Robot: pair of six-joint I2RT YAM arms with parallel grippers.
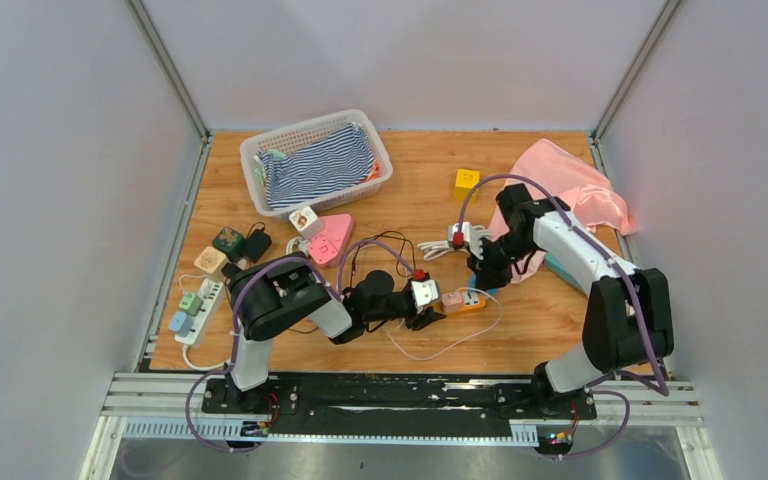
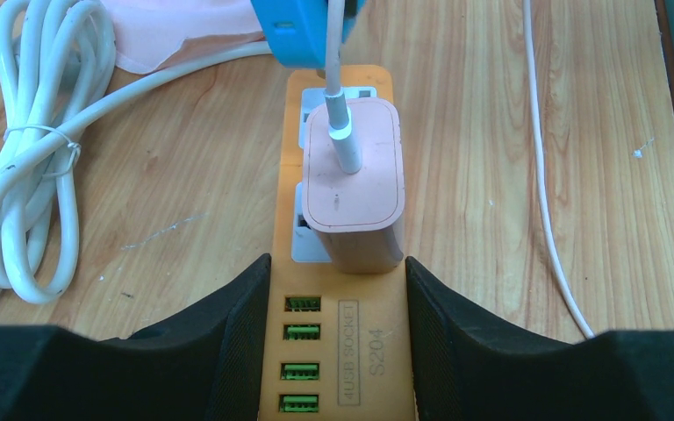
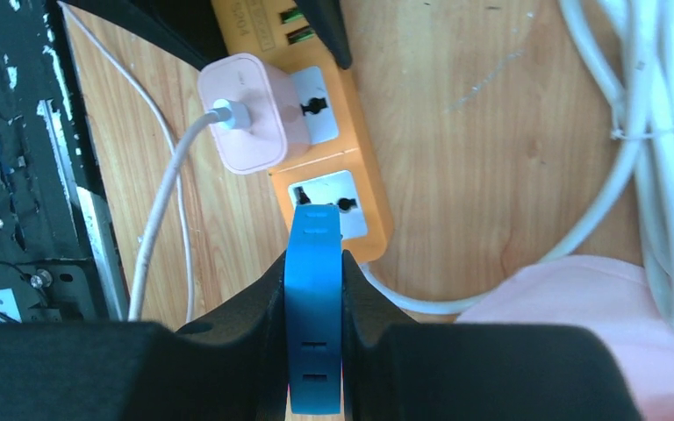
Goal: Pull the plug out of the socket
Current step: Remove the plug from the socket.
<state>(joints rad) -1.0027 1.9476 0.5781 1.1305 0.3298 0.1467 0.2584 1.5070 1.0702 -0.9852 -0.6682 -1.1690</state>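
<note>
Left gripper [image 2: 340, 294] clamped across orange power strip [image 2: 377, 368] at USB end, bottom centre of left wrist view. Pink plug [image 2: 355, 189] seated in socket just ahead, frame centre. Strip's long axis ran bottom to top. Right gripper [image 3: 314, 263] clenched on blue piece [image 3: 313, 232], tip over end socket beyond plug. Left fingers nearer. Judged pull: straight off strip face.

Plug [image 2: 354, 180] on socket strip [image 2: 377, 373], between left hand [image 2: 338, 263] and right hand [image 3: 316, 263]
</note>
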